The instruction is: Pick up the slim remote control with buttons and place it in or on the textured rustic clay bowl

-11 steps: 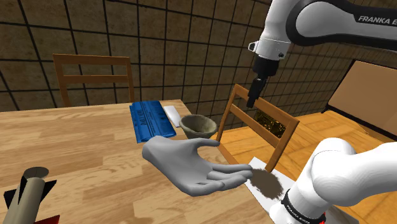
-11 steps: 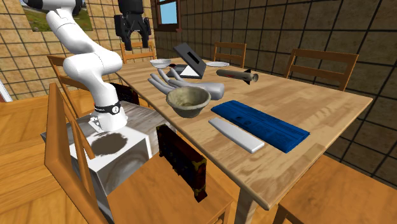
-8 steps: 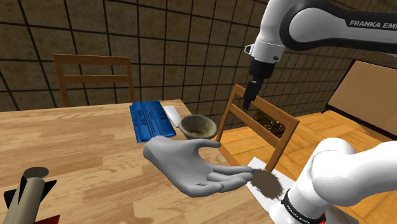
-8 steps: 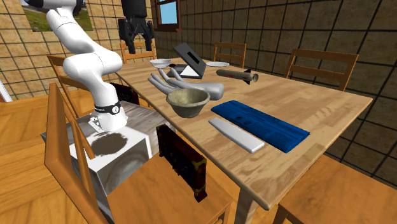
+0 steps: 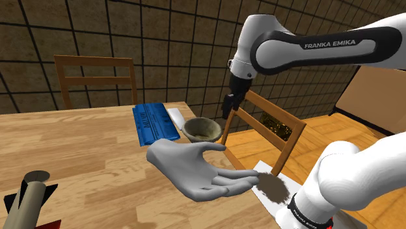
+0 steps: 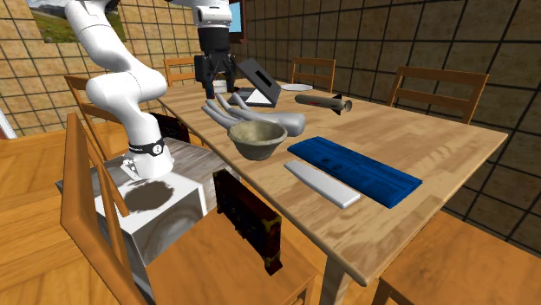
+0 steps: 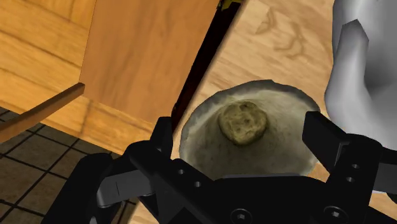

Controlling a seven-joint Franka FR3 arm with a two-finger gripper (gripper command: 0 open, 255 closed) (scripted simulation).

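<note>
Hangs well above the counter [image 5: 78, 149] as an empty end effector [image 5: 230, 104], black fingers [image 7: 321, 140] spread wide with nothing between them, looking down into the bowl [image 7: 203, 143]. Calls, by judgement, for a reach not yet finished: carry on past the bowl to the remote [image 6: 322, 183], lying flat near the counter's edge, just beside the blue ridged slab [image 6: 355, 169] and near the bowl, on the side away from the grey hand model [image 6: 251, 113]. Turn the wrist to set the fingers across the remote's narrow width, not along its length. Come straight down over its middle, keeping clear of the blue slab. Close only once both pads flank the long sides, low enough to catch so thin a body. Lift level before swinging back, minding the wooden chair [image 5: 260, 120] drawn up close to that corner. Shows the remote as a slim, flat, plain white bar with squared ends, no buttons discernible; probably slick and apt to pivot if pinched off-centre. Shows the bowl as rough, mottled grey-brown, thick-walled, with an uneven rim and a lumpy boss at the bottom, likely too narrow to take the remote except leaning on the rim. Shows the counter as pale, grained wood.
</note>
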